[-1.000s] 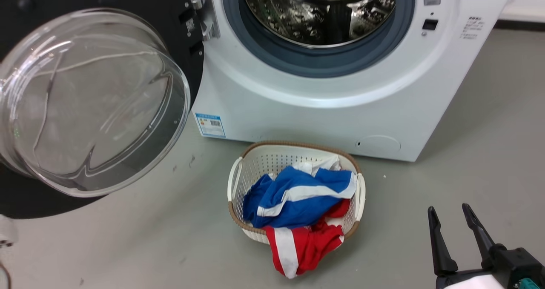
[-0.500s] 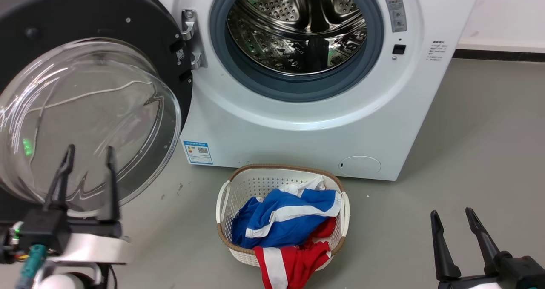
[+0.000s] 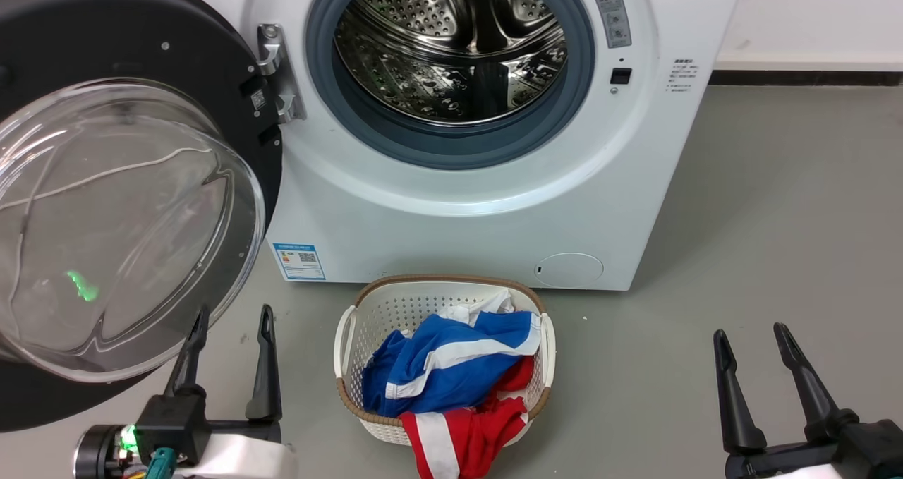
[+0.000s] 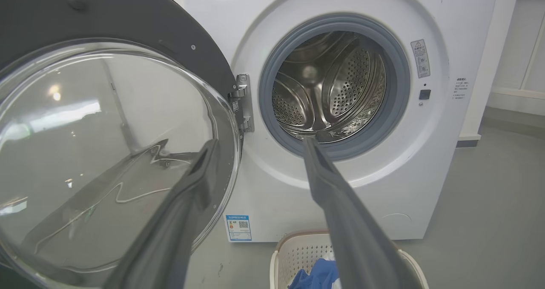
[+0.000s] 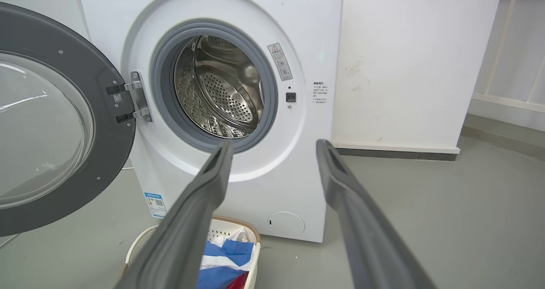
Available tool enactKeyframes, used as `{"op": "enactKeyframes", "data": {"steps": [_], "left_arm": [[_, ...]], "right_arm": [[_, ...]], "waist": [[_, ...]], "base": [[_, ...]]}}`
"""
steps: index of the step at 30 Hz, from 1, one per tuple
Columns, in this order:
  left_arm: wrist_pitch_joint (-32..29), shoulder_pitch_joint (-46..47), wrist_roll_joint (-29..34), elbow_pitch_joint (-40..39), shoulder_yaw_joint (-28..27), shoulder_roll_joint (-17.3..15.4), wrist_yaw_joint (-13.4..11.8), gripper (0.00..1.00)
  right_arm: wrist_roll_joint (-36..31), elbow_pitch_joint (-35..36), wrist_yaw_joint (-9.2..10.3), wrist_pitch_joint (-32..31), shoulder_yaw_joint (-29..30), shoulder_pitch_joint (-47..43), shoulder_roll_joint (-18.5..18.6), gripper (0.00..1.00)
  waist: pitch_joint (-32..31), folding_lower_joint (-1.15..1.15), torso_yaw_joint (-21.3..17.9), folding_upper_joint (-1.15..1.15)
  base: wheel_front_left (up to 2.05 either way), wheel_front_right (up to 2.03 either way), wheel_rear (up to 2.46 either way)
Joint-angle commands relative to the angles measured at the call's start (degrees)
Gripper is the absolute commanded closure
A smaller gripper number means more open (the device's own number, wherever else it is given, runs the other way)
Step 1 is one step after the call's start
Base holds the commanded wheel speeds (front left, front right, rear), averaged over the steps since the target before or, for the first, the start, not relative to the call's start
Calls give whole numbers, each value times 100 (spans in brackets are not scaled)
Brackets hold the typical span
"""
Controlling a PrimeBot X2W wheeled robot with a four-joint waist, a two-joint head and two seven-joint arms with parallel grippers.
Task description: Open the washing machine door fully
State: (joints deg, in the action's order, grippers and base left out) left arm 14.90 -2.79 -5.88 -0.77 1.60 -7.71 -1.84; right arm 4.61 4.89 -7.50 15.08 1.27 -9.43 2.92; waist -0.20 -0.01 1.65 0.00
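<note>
Door (image 3: pixel 120 204) left of washing machine (image 3: pixel 458 211); basket (image 3: pixel 444 281) on floor (image 3: pixel 776 218) before it, clothes (image 3: pixel 444 366) inside

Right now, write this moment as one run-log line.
washing machine door: wide open | left pincer: open | right pincer: open | laundry basket: holds clothes

Grey floor (image 3: pixel 776 218) meets a white wall (image 5: pixel 404 67) with dark skirting (image 3: pixel 804 78); perhaps pale railings (image 5: pixel 511 103) beyond.

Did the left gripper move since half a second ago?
Yes. Against the washing machine door, the left gripper went right and down: from in front of its glass window to the window's lower right rim, nearer the basket.
</note>
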Motion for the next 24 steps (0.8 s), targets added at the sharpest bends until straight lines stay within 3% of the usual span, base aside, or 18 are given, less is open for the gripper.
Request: {"op": "enactKeyframes", "data": {"steps": [1, 7, 19, 24], "left_arm": [[38, -60, 27, 9, -11, 38, -49, 0], [36, -239, 133, 65, -69, 187, -124, 0], [30, -412, 152, 225, -104, 301, 117, 0], [31, -422, 221, 258, -96, 351, 101, 0]], "right_arm": [[29, 42, 1, 12, -19, -37, -8, 0], [79, 61, 1, 12, -19, -177, -8, 0], [199, -174, 1, 12, 30, -317, -8, 0], [216, -233, 1, 12, 7, -333, -8, 0]], "waist": [[4, 1, -34, 0], [-5, 1, -80, 0], [-82, 1, -73, 0], [-111, 1, -82, 0]], "base": [[0, 0, 0], [0, 0, 0], [0, 0, 0], [0, 0, 0]]}}
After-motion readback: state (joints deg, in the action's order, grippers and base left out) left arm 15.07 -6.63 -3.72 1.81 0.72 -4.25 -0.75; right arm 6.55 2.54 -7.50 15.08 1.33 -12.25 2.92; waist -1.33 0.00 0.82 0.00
